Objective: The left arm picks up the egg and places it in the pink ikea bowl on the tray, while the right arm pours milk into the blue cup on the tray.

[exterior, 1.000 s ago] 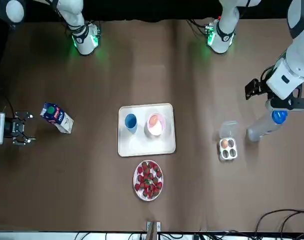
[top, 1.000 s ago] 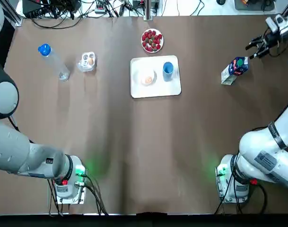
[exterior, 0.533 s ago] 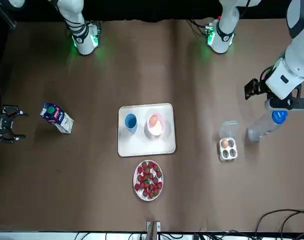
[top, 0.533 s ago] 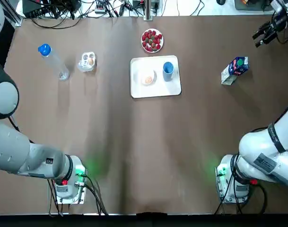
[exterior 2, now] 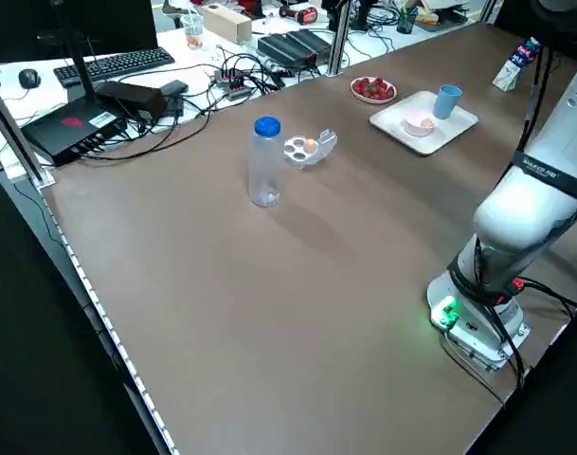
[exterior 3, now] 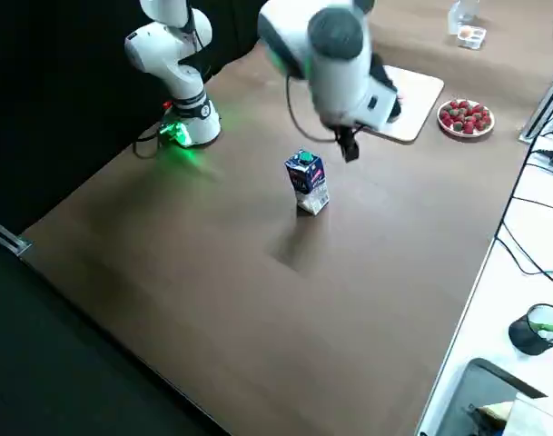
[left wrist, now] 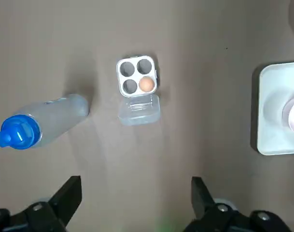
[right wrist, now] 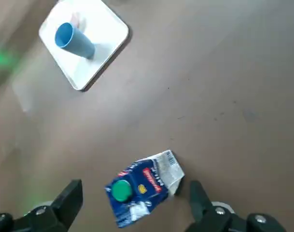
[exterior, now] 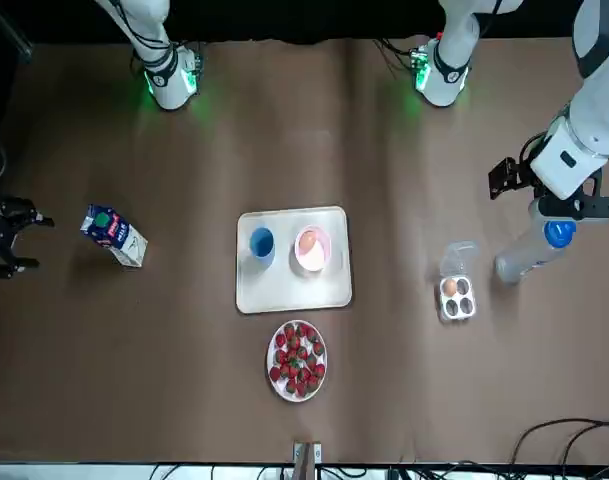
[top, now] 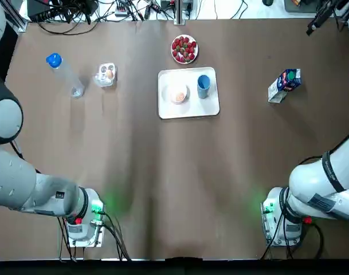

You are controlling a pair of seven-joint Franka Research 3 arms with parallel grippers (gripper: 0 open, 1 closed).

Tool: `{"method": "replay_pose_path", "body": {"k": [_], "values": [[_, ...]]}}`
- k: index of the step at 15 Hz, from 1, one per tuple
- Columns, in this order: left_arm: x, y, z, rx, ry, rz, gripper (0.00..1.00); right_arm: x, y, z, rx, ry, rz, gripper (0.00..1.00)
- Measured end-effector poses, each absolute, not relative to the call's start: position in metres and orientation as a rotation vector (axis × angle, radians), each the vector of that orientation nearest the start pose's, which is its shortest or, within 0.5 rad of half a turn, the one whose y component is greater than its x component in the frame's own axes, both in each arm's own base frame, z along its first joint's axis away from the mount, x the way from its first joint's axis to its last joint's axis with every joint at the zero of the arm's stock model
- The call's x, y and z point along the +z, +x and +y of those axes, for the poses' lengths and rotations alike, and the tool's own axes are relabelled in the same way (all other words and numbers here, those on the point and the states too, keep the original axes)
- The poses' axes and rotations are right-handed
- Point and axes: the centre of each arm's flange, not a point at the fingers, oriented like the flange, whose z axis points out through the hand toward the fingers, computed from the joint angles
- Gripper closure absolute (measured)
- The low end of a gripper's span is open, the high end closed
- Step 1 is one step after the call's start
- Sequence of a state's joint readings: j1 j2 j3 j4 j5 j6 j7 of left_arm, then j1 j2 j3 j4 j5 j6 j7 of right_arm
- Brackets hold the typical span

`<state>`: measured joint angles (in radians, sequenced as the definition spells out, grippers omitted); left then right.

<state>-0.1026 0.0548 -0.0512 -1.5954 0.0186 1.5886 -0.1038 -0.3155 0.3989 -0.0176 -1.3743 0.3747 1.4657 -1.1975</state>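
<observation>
One egg [exterior: 307, 242] lies in the pink bowl [top: 179, 94] on the white tray [top: 188, 112], beside the blue cup [top: 203, 85]. Another egg [left wrist: 146, 84] sits in the small open egg carton [top: 106, 74]. The milk carton [top: 285, 84] stands upright on the table to the tray's right. My right gripper [exterior: 28, 242] hangs open past the carton near the table's right edge, holding nothing. In its wrist view the carton [right wrist: 144, 186] lies far below. My left gripper [left wrist: 135, 182] is open high above the egg carton and bottle.
A clear bottle with a blue cap [top: 64, 73] stands left of the egg carton. A plate of strawberries [top: 184, 48] sits behind the tray. Cables, a keyboard and boxes lie beyond the table's far edge [exterior 2: 127, 66]. Both arm bases [top: 82, 220] stand at the near edge.
My right gripper has drawn away from the milk carton toward the far right corner of the table. The left arm and all objects have stayed put.
</observation>
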Motion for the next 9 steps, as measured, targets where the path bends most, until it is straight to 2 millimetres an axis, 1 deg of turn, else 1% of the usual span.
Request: {"method": "replay_pose_path", "body": {"k": [2, 4, 6, 9], "values": [[0.583, 0.564, -0.086, 0.093, -3.115, 0.083, 0.00, 0.493, 0.624, -0.137, 0.037, -2.514, -1.033, 0.02], [0.583, 0.564, -0.087, 0.093, -3.115, 0.085, 0.00, 0.505, 0.626, -0.107, 0.095, -2.593, -0.944, 0.01], [0.583, 0.563, -0.088, 0.094, -3.115, 0.088, 0.00, 0.514, 0.626, -0.085, 0.131, -2.658, -0.810, 0.01], [0.583, 0.563, -0.088, 0.094, -3.115, 0.088, 0.00, 0.526, 0.625, -0.060, 0.185, -2.757, -0.602, 0.01]]}}
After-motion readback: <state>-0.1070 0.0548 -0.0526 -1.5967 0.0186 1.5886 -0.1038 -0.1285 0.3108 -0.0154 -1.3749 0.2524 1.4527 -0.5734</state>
